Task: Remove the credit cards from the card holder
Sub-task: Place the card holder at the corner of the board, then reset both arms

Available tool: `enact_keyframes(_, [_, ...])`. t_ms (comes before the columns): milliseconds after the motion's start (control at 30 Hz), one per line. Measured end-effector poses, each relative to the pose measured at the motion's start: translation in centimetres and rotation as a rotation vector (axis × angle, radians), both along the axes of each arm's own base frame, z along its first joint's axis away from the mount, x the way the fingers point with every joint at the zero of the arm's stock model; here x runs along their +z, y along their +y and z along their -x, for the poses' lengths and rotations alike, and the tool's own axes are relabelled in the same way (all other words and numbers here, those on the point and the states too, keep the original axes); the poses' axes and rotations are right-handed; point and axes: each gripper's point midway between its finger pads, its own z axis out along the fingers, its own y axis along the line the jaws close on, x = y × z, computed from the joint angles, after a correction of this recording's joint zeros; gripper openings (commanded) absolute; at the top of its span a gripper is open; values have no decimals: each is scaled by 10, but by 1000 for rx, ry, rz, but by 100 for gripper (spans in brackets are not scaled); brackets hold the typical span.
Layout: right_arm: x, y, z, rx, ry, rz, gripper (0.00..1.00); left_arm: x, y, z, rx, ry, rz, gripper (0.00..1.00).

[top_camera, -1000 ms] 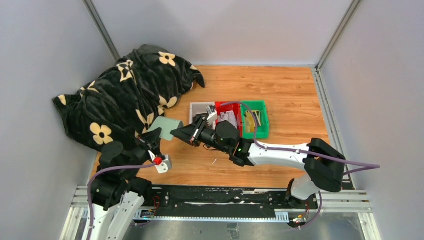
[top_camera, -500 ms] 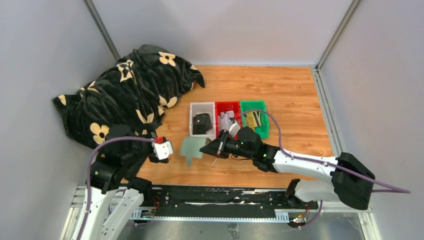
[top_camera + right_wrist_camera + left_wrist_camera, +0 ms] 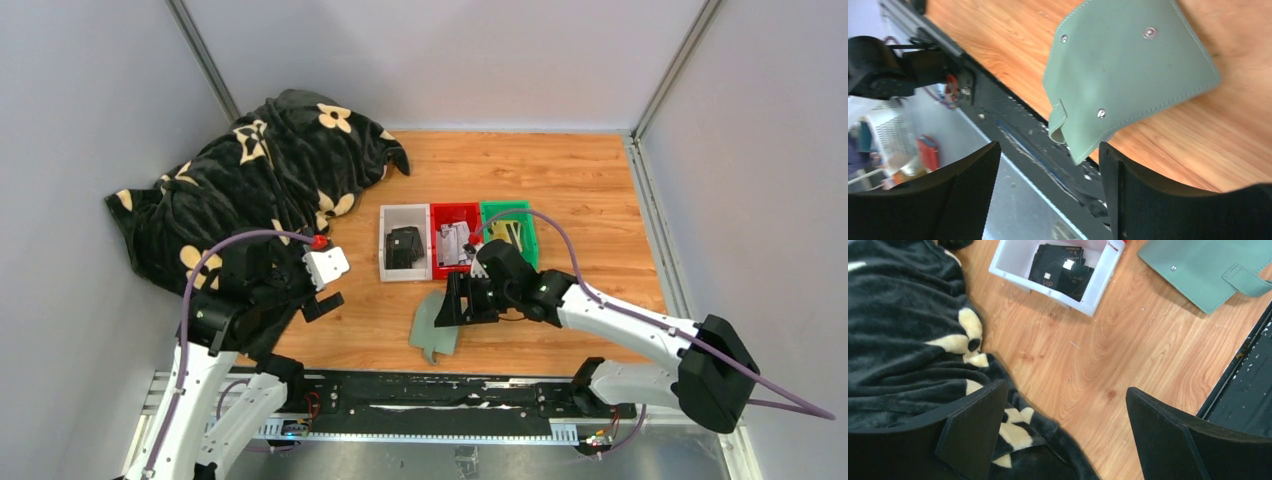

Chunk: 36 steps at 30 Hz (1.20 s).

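Observation:
The card holder [image 3: 435, 325] is a sage-green wallet lying flat and closed at the near table edge, its tab corner pointing toward the rail. It also fills the right wrist view as the card holder [image 3: 1128, 75]. My right gripper [image 3: 457, 300] [image 3: 1048, 185] hovers just beside it, open, with nothing between its fingers. My left gripper [image 3: 318, 290] [image 3: 1065, 425] stands wide open and empty over the blanket's edge, well left of the holder [image 3: 1213, 270]. Black credit cards [image 3: 405, 245] [image 3: 1060, 272] lie in the white tray, silvery ones [image 3: 455, 240] in the red tray, yellow ones [image 3: 505, 238] in the green tray.
The white tray [image 3: 383, 245] [image 3: 1048, 291], red tray [image 3: 455, 207] and green tray [image 3: 505, 205] stand side by side mid-table. A black blanket with cream flowers [image 3: 250, 190] [image 3: 898, 340] is heaped at the left. A black rail [image 3: 450, 390] runs along the near edge.
The left gripper opened. The right gripper carried the holder from near the blanket to the near edge, then opened and let it go.

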Motion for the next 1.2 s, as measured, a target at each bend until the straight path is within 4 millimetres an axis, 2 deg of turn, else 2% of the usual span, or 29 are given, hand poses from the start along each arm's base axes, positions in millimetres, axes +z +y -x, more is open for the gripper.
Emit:
enact_keyframes(67, [0,-12,-5,10,-48,79,85,-2,1,-3,28,29,3,100])
enact_keyframes(133, [4,-29,-12,6,-115,164,86,-6,2,-7,54,63,2,100])
enact_keyframes(267, [27,-70,-34,-78,-299,275,89,-22,6,-21,129,135,-2,100])
enact_keyframes(367, [48,-104,-60,-209,-454,336,90,-38,13,-38,207,159,13,100])
enact_keyframes(433, [60,-135,-84,-349,-529,383,90,-57,23,-52,285,177,32,100])
enact_keyframes(500, [64,-162,-101,-465,-564,418,91,-75,34,-64,360,194,51,100])
enact_keyframes(567, [57,-200,-117,-618,-586,489,91,-98,47,-77,447,205,78,100])
enact_keyframes(600, [56,-206,-118,-640,-589,503,91,-104,50,-80,469,208,84,100])
enact_keyframes(633, [51,-225,-124,-710,-606,538,91,-113,55,-85,504,206,97,100])
enact_keyframes(767, [39,-270,-128,-888,-708,636,91,-139,65,-98,583,151,149,100])
enact_keyframes(867, [32,-298,-131,-1017,-814,711,91,-142,67,-109,618,100,196,100])
enact_keyframes(1033, [20,-334,-129,-1175,-858,817,92,-130,69,-134,661,-23,289,100])
enact_keyframes(1200, [16,-353,-140,-1245,-856,884,92,-141,77,-142,724,-98,342,100])
